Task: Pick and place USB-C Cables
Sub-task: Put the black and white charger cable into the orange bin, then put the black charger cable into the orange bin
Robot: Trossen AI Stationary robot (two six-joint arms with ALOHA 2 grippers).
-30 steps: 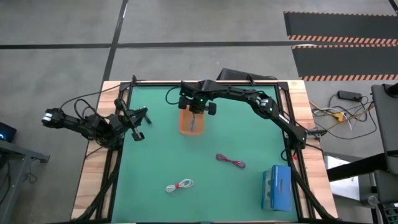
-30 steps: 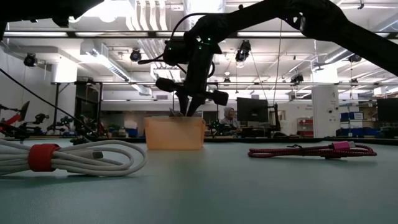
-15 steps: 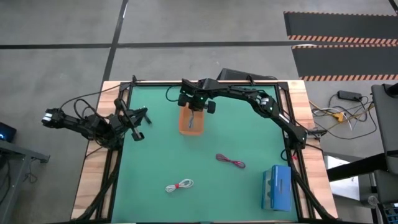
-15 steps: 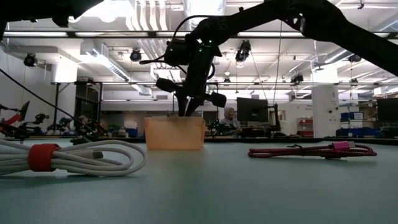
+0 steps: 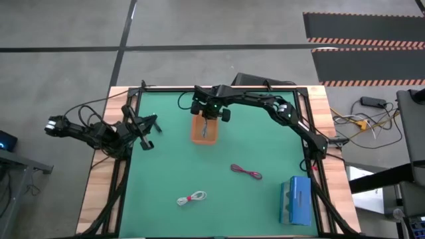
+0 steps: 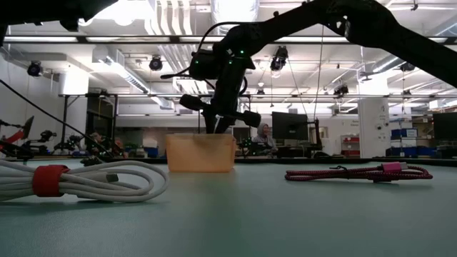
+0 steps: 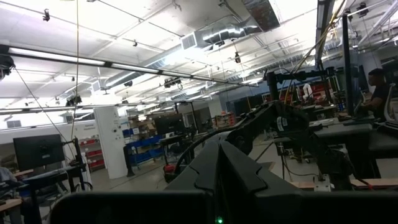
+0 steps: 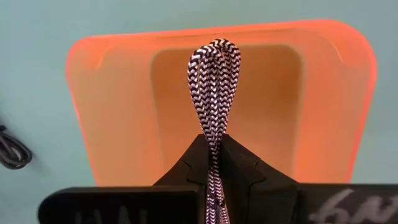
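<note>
My right gripper point(image 5: 209, 117) point(image 6: 215, 128) hovers over the orange bin point(image 5: 202, 131) point(image 6: 201, 153) point(image 8: 118, 99), shut on a grey braided cable point(image 8: 214, 81) that hangs into the bin. The black cable point(image 5: 183, 101) point(image 8: 11, 151) lies on the mat beside the bin. Farther toward the near edge, the dark red cable point(image 5: 246, 172) point(image 6: 357, 173) and the white cable point(image 5: 192, 198) point(image 6: 78, 182) lie flat on the mat. My left gripper point(image 5: 149, 125) point(image 7: 219, 155) waits shut at the table's left edge. My right gripper pinches the grey braided cable between its two fingers point(image 8: 239, 163), coming from above and pointing down. The cable's folded loop end point(image 8: 215, 53) hangs below the fingertips inside the orange bin. Whether the loop touches the bin's floor, I cannot tell.
A blue box point(image 5: 296, 200) sits by the table's near right corner. Open green mat point(image 5: 172, 166) lies between the bin and the two loose cables. The black frame rail point(image 5: 219, 87) runs along the far edge behind the bin.
The right gripper has sunk a little toward the orange bin, carrying the grey cable and staying shut on it.
</note>
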